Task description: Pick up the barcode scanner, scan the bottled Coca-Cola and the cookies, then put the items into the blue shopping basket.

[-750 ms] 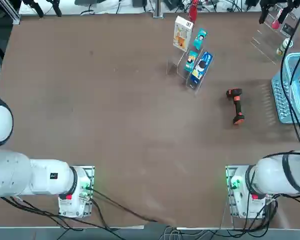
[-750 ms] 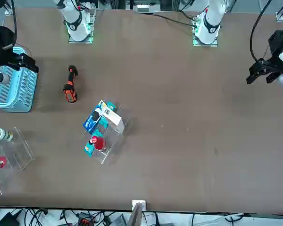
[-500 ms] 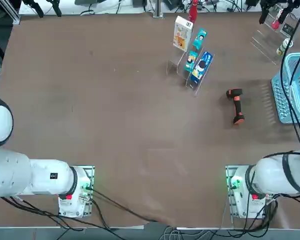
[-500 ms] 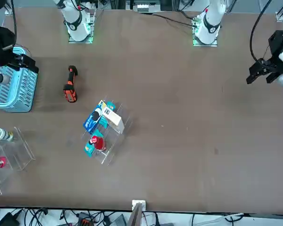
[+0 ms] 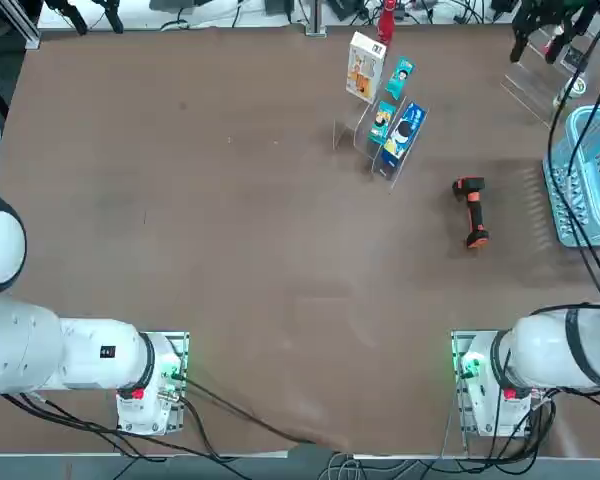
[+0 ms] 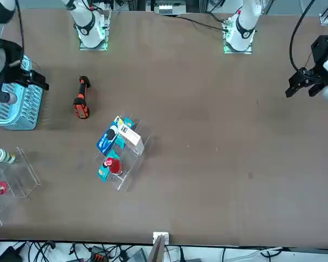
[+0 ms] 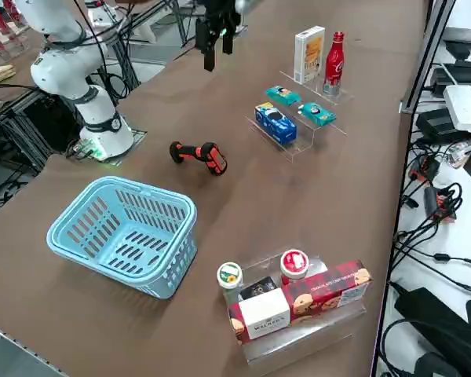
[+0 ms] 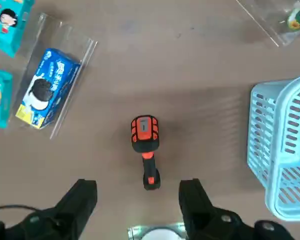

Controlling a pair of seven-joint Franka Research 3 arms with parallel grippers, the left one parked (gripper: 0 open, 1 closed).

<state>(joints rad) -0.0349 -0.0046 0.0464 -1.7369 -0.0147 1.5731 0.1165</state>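
Nudged right pincer point(image 5: 536, 54) lower, upper right of top view, spread apart.
Grip barcode scanner point(image 8: 148, 159) by slim handle; likely light, stiff.

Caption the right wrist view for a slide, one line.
Right gripper, fingers open, above the table, barcode scanner lying ahead between blue packet and blue shopping basket.

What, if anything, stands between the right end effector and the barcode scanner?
Nothing visible does: in the wrist view, only bare tabletop shows between the open right end effector and the barcode scanner.
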